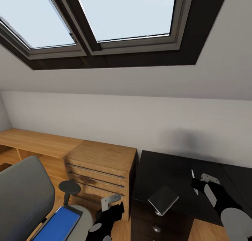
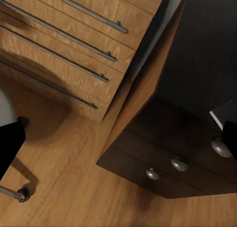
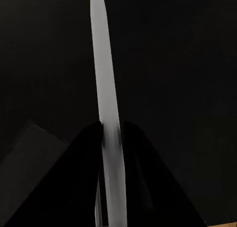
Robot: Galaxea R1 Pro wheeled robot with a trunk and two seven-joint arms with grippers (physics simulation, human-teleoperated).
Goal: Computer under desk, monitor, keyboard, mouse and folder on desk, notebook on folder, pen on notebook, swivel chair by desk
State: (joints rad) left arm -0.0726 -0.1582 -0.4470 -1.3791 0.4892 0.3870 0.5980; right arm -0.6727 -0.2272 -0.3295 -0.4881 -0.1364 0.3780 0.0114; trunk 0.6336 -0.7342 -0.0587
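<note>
My right gripper (image 1: 196,184) hangs over the glossy black desk (image 1: 168,167), shut on the thin white pen (image 1: 193,173). In the right wrist view the pen (image 3: 103,64) sticks out from between the black fingers (image 3: 74,177). The dark grey notebook (image 1: 163,199) lies at the desk's front left corner, above the drawer unit (image 1: 154,223). At lower left stands the swivel chair (image 1: 21,195) with the blue folder (image 1: 57,225) on its seat. My left gripper (image 1: 115,209) hovers between chair and desk, open, its fingers (image 2: 9,147) wide apart over the floor.
Light wooden low shelving with a drawer block (image 1: 99,171) stands against the wall, a narrow gap away from the desk's left side. The desk's black drawers carry silver knobs (image 2: 179,163). A chair castor (image 2: 22,194) rests on the wood floor. Skylights (image 1: 122,13) fill the sloped ceiling above.
</note>
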